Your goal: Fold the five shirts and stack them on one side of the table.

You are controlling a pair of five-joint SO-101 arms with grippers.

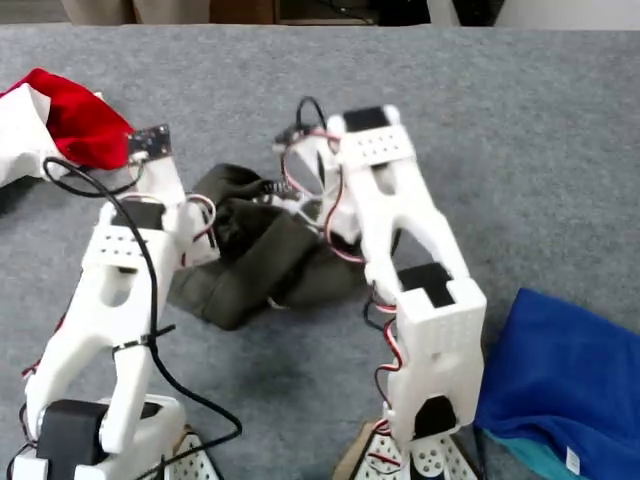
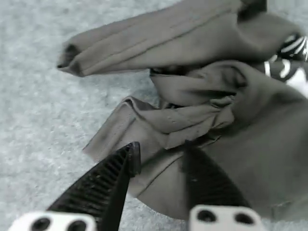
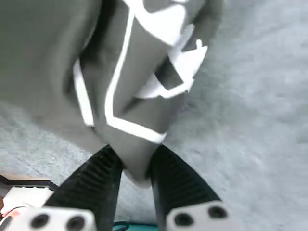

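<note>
A crumpled dark olive shirt [image 1: 262,256] with a white print lies mid-table between my two arms. My left gripper [image 2: 161,156] is open just over the shirt's [image 2: 211,130] near edge, one finger over cloth and the other over the grey table. In the high view the left gripper [image 1: 207,238] sits at the shirt's left side. My right gripper [image 3: 137,168] is shut on a fold of the printed part of the shirt [image 3: 130,72], which hangs up from its fingers. Seen from above, the right gripper [image 1: 293,203] is at the shirt's right side.
A red and white shirt [image 1: 70,125] lies bunched at the far left. A folded blue shirt [image 1: 565,375] rests on a teal one [image 1: 530,452] at the near right corner. Grey table [image 1: 520,150] stretches open at the far right.
</note>
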